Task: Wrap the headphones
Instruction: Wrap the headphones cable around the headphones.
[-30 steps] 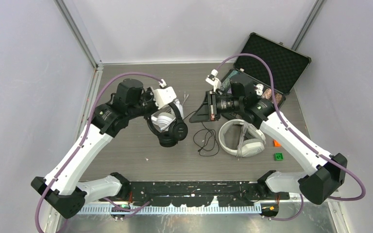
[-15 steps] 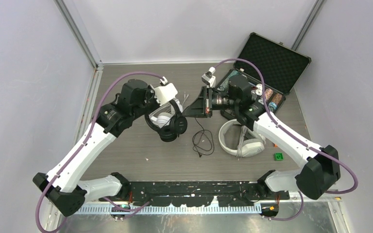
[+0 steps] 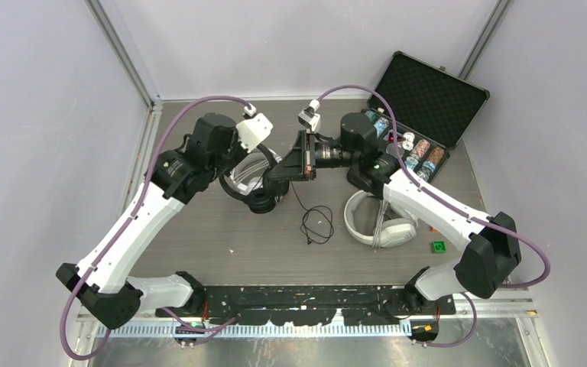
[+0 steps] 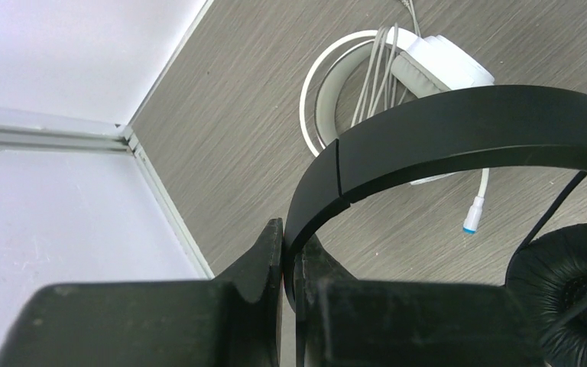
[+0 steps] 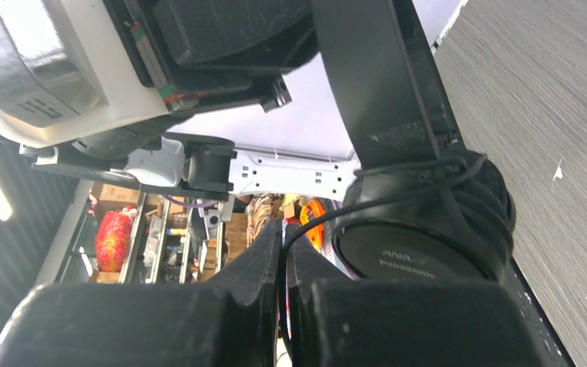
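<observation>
My left gripper (image 4: 294, 246) is shut on the headband (image 4: 443, 130) of the black headset (image 3: 264, 200) and holds it above the table. Its cable is wound round the ear cup (image 5: 420, 260). My right gripper (image 5: 283, 238) is shut on the thin black cable (image 5: 329, 222) right beside that cup; in the top view it (image 3: 271, 174) is against the headset. The loose cable (image 3: 317, 225) trails on the table. One white headset (image 4: 436, 65) lies under the black one, also seen from above (image 3: 246, 182). The other white headset (image 3: 378, 222) lies at the right.
An open black foam-lined case (image 3: 428, 99) with poker chips stands at the back right. A green block (image 3: 438, 245) and a small orange piece (image 3: 435, 225) lie right of the white headset. Side walls close in the table on the left and at the back.
My right gripper has moved left with the black cable, up to the black headset. My left gripper has shifted the headset slightly back and left. The loose cable loop has followed leftward.
</observation>
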You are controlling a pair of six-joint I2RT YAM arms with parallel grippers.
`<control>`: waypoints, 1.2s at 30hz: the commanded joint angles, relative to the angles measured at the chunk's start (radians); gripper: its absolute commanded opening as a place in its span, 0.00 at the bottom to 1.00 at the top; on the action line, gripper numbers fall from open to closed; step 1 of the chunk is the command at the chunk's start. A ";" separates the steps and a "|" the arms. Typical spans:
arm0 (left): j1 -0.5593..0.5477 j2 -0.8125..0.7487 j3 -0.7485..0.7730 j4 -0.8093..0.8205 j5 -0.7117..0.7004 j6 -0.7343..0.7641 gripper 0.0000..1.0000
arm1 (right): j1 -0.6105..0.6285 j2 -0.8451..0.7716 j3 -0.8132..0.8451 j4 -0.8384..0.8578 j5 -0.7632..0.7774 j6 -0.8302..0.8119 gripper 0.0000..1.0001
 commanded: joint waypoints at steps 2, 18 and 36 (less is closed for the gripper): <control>-0.004 0.035 0.088 -0.071 -0.064 -0.112 0.00 | 0.046 0.021 0.134 -0.047 0.062 -0.090 0.11; -0.003 0.171 0.281 -0.222 -0.185 -0.466 0.00 | 0.117 0.031 0.240 -0.241 0.331 -0.278 0.16; 0.002 0.291 0.522 -0.342 -0.217 -0.728 0.00 | 0.194 -0.067 0.132 -0.285 0.635 -0.510 0.18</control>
